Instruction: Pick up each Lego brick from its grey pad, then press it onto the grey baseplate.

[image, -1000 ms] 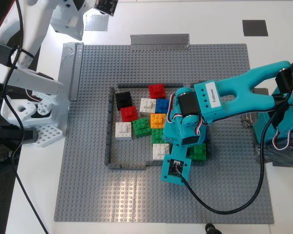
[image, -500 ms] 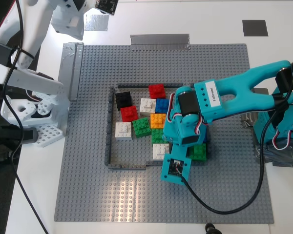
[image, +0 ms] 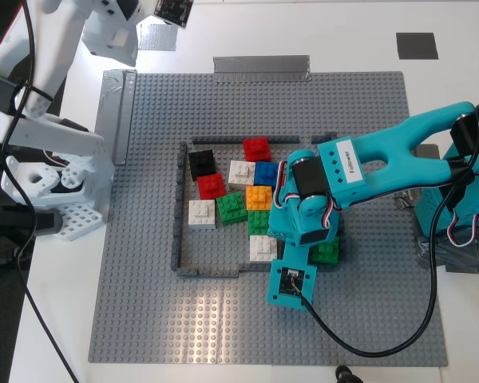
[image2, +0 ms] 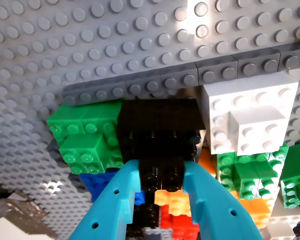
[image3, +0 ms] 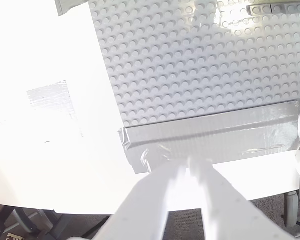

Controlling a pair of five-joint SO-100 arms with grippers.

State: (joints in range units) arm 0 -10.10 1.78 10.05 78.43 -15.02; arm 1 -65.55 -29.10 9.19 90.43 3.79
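gripping black brick point(image2: 162, 175) — my first gripper point(image2: 162, 187) hides its base

You're looking at a robotics lab or hobby bench setup here. A white tabletop point(image: 463, 24) is carrying a big grey baseplate point(image: 144, 303) that's being held down by strips of silver duct tape point(image: 261, 67) along its upper edge in the exterior view. Two desktop arms, one white point(image: 32, 112), one teal point(image: 399, 155), are sitting at opposite frame edges, with a black cable point(image: 367, 339) trailing across the plate.
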